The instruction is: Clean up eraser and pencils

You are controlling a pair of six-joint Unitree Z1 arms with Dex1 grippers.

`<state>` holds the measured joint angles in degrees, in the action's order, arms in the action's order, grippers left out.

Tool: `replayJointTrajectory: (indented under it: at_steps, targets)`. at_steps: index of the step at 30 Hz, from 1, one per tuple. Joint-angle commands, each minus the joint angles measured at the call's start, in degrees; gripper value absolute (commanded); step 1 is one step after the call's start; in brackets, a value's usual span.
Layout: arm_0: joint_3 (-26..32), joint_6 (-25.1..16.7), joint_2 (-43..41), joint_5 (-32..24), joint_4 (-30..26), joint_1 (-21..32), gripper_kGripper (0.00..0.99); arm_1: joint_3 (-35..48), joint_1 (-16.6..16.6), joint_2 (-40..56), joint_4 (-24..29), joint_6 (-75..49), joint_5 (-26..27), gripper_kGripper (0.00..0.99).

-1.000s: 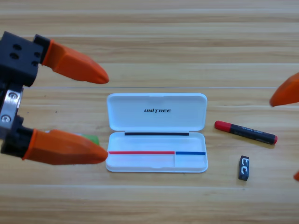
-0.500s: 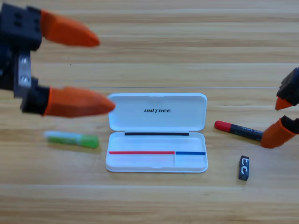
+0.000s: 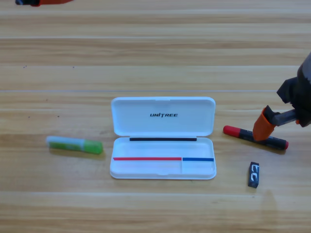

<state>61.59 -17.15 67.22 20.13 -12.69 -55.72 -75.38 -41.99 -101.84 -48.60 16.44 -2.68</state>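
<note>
The black pencil with a red cap (image 3: 234,130) lies slanted just right of the white case (image 3: 163,108). My right gripper (image 3: 262,130) comes in from the right edge and points down at that pencil's middle, covering part of it. The small black eraser (image 3: 253,174) lies below it, apart from the gripper. The light green pencil (image 3: 74,144) rests on the table left of the case. Of my left gripper (image 3: 43,2) only a sliver shows at the top left edge.
The white case lies open at the table's middle, its lid folded back and its tray (image 3: 146,168) holding none of the task's things. Bare wooden table surrounds it.
The left gripper has drawn back up and out to the top left edge, leaving the green pencil uncovered. The right gripper has moved in from the right and down to above the black pencil.
</note>
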Motion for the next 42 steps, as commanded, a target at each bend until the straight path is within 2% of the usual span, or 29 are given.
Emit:
replayJointTrajectory:
  at_steps: [1, 5, 7, 9, 13, 14, 17, 22, 26, 29, 32, 37, 40, 42]
  targets:
    - [1.17, -6.84, 1.34, -0.53, 0.74, 2.37, 0.937, 0.23, 1.30, -6.70, -0.44, 8.52, 0.49, 0.963]
    - [7.41, -11.59, 6.96, -0.09, -5.06, 3.95, 0.939, -0.03, 1.30, -10.04, -0.36, 13.17, 0.93, 0.962]
    - [10.66, -16.33, 10.57, 0.44, -8.93, 4.30, 0.943, -0.30, 1.21, -11.54, -0.36, 14.14, 1.63, 0.946]
    - [11.01, -22.31, 11.97, 1.23, -9.72, 4.65, 0.943, -0.30, 1.04, -12.77, -0.36, 15.99, 2.16, 0.920]
    - [9.08, -33.21, 15.66, 1.23, -10.16, 8.52, 0.942, -0.56, 0.68, -14.61, -0.27, 20.38, 3.74, 0.891]
    - [9.08, -34.79, 16.98, 0.62, -10.16, 10.54, 0.940, -0.74, 0.60, -14.97, -0.27, 21.00, 3.92, 0.888]
    - [9.16, -39.98, 18.74, -6.33, -10.16, 18.45, 0.933, -1.00, 0.16, -15.76, 0.26, 22.93, 4.27, 0.811]
    - [7.58, -47.80, 21.29, -13.36, -10.51, 28.03, 0.919, -2.23, -0.46, -17.51, 0.35, 25.65, 5.15, 0.810]
    - [4.16, -53.95, 21.20, -18.02, -12.80, 33.22, 0.917, -3.11, -0.55, -19.98, 0.43, 26.97, 4.09, 0.808]
    - [-1.56, -57.91, 20.32, -18.98, -13.24, 34.45, 0.919, -3.55, -0.55, -21.65, 0.43, 27.76, 3.56, 0.796]
    - [-6.74, -60.10, 18.74, -19.95, -13.41, 34.54, 0.920, -3.55, -0.55, -22.61, 0.61, 27.85, 3.56, 0.568]
    - [-8.68, -63.71, 18.74, -22.15, -16.84, 35.06, 0.919, -3.20, -0.55, -23.14, 1.93, 27.41, 4.88, 0.144]
    - [-10.17, -65.03, 18.65, -24.08, -16.84, 34.98, 0.920, -2.58, -0.63, -22.88, 1.84, 26.27, 7.17, 0.012]
    - [-10.79, -65.73, 18.39, -25.58, -16.93, 34.98, 0.920, -2.14, -0.72, -22.52, 1.84, 25.74, 7.34, 0.000]
